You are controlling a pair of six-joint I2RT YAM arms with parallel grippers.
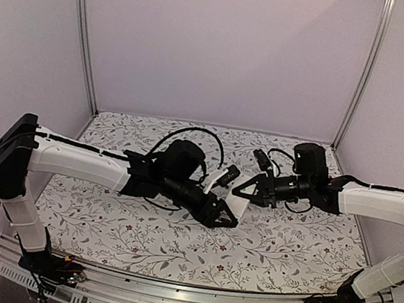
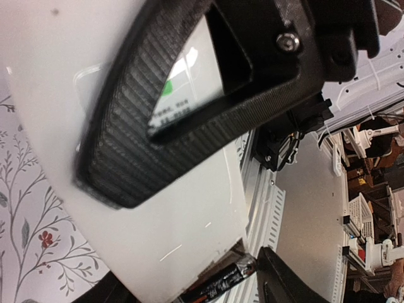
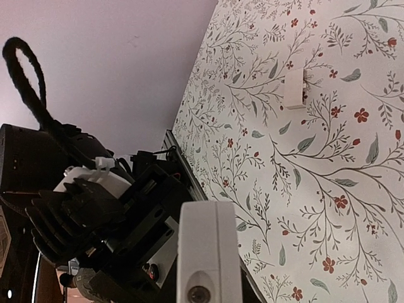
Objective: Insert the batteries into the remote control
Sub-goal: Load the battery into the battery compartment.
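Operator: Report the pose of both arms.

Inspector: The left arm extends from its base across the counter [image 1: 102, 220] toward the middle, with the wrist angled down and to the right. The right arm extends in from the opposite side, forearm near level, pointing left. The left tool [image 1: 225, 215] and the right tool [image 1: 244, 196] meet nose to nose over the middle of the counter.

Operator: Report the state of each tool and the location of the task items.

Inspector: The right tool is pressed together on the remote control [image 2: 158, 214]; one ribbed finger [image 2: 120, 132] lies flat on its white face. One battery [image 2: 218, 285] sits at the edge of the remote control, between the parted fingers of the left tool. Whether those fingers press on the battery cannot be told. A small white cover plate [image 3: 295, 88] lies on the counter, well apart from the remote control.
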